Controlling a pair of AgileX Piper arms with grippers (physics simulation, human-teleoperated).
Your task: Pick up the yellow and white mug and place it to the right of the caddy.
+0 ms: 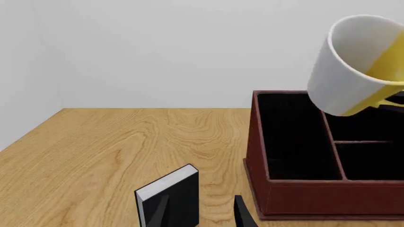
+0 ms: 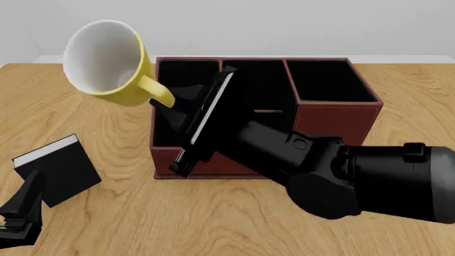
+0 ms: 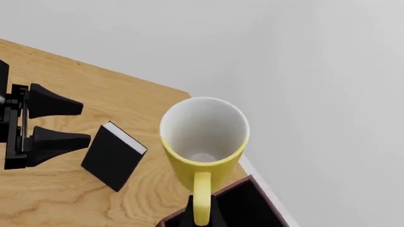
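Right gripper (image 2: 165, 104) has the yellow and white mug (image 2: 106, 61) by its handle, fingers clamped on the loop, mug lifted clear of the bench (image 2: 213, 218) and tipped so the white inside faces the front camera. Mug hangs in the air over the left end of the caddy (image 2: 334, 120), near its far-left corner, so it sits on the wrong side of the target. Right arm reaches diagonally across the caddy. Left gripper (image 2: 21, 210) low at the near-left, just beside the black book (image 2: 57, 169), fingers apart, holding nothing.

Step in hand judged as carry: mug is up, not yet placed. To do it well, keep the mug high enough to pass the caddy's walls and the taller section, swing it rightwards across to the bare bench right of the caddy, level it so the base points down before lowering. The handle-only grip looks like it could let the mug swing, so slow motion seems wise. Set down near the caddy's right wall but not touching it, then release
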